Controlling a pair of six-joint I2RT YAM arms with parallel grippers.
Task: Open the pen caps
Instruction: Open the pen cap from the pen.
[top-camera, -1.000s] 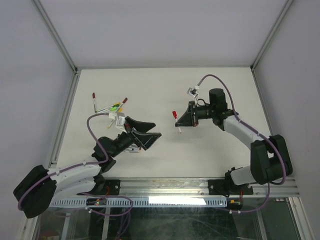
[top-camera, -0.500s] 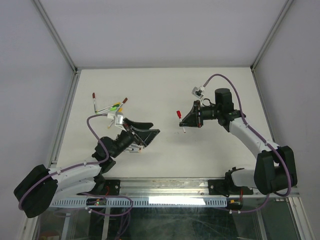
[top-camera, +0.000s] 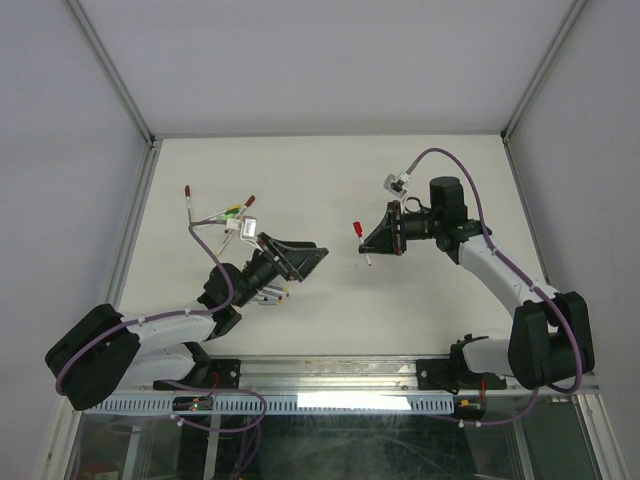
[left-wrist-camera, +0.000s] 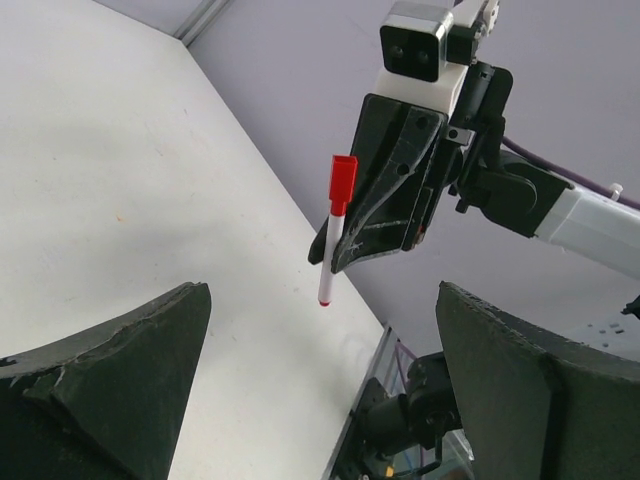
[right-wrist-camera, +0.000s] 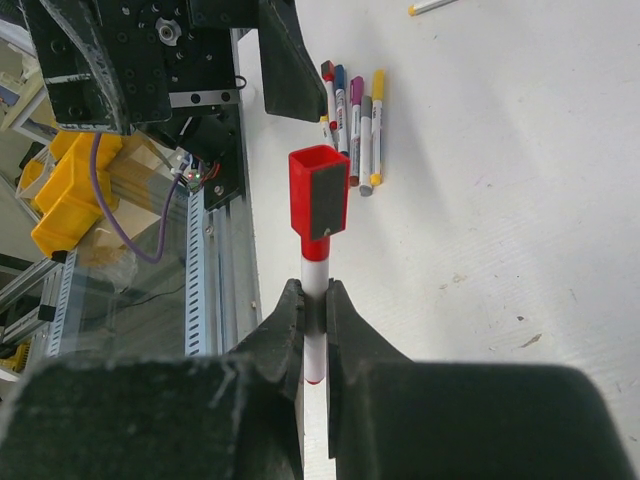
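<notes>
So the right gripper (right-wrist-camera: 313, 300) is clamped shut on the white barrel of a pen (right-wrist-camera: 314, 268), holding it mid-air between the arms, with the chunky red cap (right-wrist-camera: 318, 192) still on above the fingers. The left gripper (top-camera: 308, 256) is wide open and empty, facing it. Next, I'd guess: line up on that cap, pinch, pull straight.
</notes>
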